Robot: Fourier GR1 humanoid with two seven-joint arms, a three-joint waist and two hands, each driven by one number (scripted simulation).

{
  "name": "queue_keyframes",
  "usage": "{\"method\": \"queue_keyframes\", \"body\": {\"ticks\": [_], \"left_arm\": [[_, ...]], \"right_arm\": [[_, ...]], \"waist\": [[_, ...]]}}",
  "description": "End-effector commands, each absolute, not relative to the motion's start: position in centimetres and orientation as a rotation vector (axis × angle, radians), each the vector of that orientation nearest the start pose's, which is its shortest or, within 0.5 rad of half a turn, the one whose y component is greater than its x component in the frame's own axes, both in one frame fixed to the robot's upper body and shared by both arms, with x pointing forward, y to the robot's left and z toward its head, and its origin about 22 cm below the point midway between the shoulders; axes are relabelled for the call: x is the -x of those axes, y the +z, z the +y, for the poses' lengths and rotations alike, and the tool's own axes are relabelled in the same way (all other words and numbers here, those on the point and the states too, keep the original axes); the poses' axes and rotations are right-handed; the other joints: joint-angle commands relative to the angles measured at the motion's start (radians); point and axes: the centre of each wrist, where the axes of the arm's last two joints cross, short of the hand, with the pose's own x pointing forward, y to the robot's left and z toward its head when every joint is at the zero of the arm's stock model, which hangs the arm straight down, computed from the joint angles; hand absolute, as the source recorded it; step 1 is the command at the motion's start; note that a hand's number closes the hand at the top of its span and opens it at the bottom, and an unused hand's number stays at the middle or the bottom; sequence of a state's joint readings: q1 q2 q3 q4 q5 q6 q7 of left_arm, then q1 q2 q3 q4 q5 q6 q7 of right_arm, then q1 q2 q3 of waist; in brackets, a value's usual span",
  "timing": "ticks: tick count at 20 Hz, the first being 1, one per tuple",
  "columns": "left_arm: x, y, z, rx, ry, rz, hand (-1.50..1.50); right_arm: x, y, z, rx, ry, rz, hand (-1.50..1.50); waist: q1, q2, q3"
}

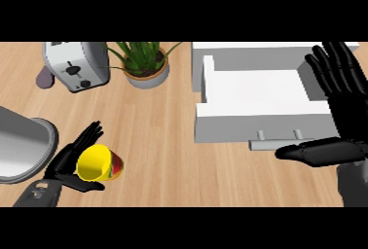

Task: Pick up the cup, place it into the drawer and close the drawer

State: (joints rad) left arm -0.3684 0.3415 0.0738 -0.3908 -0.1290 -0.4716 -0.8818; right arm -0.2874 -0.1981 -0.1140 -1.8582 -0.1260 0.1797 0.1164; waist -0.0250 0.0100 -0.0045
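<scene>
Beside left hand [66, 164], yellow cup [98, 162], striped outside

You've a toaster, a plant, a metal container and the cup on the counter [165, 131] from the left side to the open drawer [237, 127]; the right hand [348, 116] stands upright at its right wall.

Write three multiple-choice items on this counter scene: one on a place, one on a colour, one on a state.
1. Where is the cup?
A inside the drawer
B beside the left hand
C behind the drawer

2. What colour is the cup's inside?
A yellow
B blue
C white

3. How is the drawer?
A shut
B open
C lifted off the counter

Answers:
1 B: the left hand's fingers and thumb are open beside the cup at lower left.
2 A: the cup's opening shows yellow.
3 B: the drawer's white box juts out, with nothing in it.
</scene>
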Motion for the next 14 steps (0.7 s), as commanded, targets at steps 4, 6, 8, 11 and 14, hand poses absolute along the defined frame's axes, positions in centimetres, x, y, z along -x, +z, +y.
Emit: {"method": "queue_keyframes", "body": {"ticks": [4,6,8,11,14], "left_arm": [[-26.1,-13.4,33.7,0.418,-0.298,-1.635,-1.50],[-26.5,-12.4,35.6,0.430,-0.299,-1.643,-1.50],[-26.6,-13.2,33.6,0.450,-0.326,-1.624,-1.50],[-26.3,-13.8,32.6,0.462,-0.301,-1.639,-1.50],[-25.7,-14.0,33.3,0.489,-0.300,-1.621,-1.50]], "right_arm": [[-27.3,16.1,-25.8,-0.108,0.286,-2.004,-1.50],[-27.4,15.3,-26.0,-0.078,0.258,-2.015,-1.50],[-27.8,16.7,-24.9,-0.076,0.277,-1.999,-1.50],[-26.7,14.5,-25.8,-0.077,0.272,-1.988,-1.50],[-27.9,14.8,-25.9,-0.065,0.306,-1.998,-1.50]], "waist": [[-0.013,0.001,-0.001],[-0.004,0.001,0.000],[-0.005,0.002,-0.001],[-0.011,0.002,0.000],[-0.008,0.007,-0.002]]}}
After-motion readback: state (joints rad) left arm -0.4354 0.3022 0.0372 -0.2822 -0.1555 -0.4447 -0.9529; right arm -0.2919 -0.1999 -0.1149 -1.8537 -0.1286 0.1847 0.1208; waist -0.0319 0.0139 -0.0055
